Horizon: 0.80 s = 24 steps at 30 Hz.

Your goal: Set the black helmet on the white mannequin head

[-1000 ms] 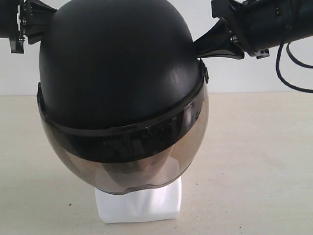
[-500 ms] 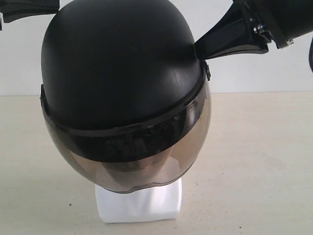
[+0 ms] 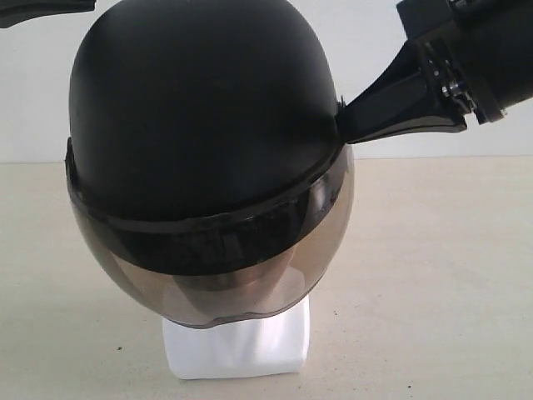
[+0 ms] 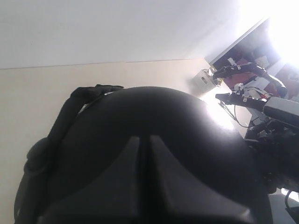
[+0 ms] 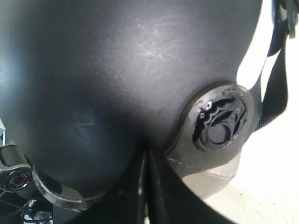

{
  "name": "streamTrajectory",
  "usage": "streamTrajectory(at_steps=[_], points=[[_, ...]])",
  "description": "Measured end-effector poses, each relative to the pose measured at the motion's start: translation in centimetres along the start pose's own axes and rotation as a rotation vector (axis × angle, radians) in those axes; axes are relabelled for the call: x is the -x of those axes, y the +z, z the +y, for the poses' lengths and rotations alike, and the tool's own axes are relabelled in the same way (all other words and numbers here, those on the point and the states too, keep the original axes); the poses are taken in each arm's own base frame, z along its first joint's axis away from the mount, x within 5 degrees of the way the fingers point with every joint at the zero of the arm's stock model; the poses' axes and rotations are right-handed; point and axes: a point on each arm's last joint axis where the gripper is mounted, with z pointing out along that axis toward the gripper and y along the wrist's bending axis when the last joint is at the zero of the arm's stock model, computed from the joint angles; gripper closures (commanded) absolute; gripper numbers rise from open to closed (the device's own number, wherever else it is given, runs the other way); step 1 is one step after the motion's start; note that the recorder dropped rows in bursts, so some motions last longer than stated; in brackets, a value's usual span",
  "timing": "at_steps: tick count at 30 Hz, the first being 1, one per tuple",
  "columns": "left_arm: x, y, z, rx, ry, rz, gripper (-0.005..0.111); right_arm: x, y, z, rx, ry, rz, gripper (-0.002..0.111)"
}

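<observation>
Beige table (image 3: 433, 275) and plain white wall (image 3: 33, 100) form the background; I read from the claws outward.

Right claw (image 5: 145, 156): jaws pressed together with only a thin seam between them, holding nothing. Its tip bears on the side of the helmet (image 3: 200, 108), just beside the visor pivot (image 5: 219, 123). A strap (image 5: 275, 88) hangs loose past the pivot.

Left claw (image 4: 145, 142): jaws likewise together and empty, held just off the shell on the opposite side. In the exterior view only one finger shows, at the upper left edge.

The helmet sits over the head (image 3: 237, 350). The visor (image 3: 216, 283) is down, so I see only the square base below it and a dim face through the tint. The brim line slopes a little, so I judge the fit slightly askew.

Handling, as I judge it:
- The shell is rigid, matte and strongly curved, so a closed tip can push it but may skid across it.
- The visor is thin, glossy, hinged and easily scratched; I would keep off it.
- A secure hold would be the shell's lower rim, or opposed pressure from both sides.
- With the helmet on, the head is top-heavy on its small base, so a one-sided shove could tip it.
</observation>
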Motion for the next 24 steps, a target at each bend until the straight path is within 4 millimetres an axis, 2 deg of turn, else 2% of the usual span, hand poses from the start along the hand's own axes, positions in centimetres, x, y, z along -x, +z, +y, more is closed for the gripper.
streamTrajectory(at_steps=[5,16,24], points=[[0.0,0.0,0.0,0.0,-0.001,0.0,0.102,-0.3,0.7,1.4,0.022,-0.046,0.023,0.108],[0.0,0.0,0.0,0.0,-0.001,0.0,0.102,-0.4,0.7,1.8,0.046,-0.005,0.031,0.108],[0.0,0.0,-0.1,0.001,0.001,0.001,0.102,-0.7,1.2,3.2,0.137,0.022,0.06,0.108]])
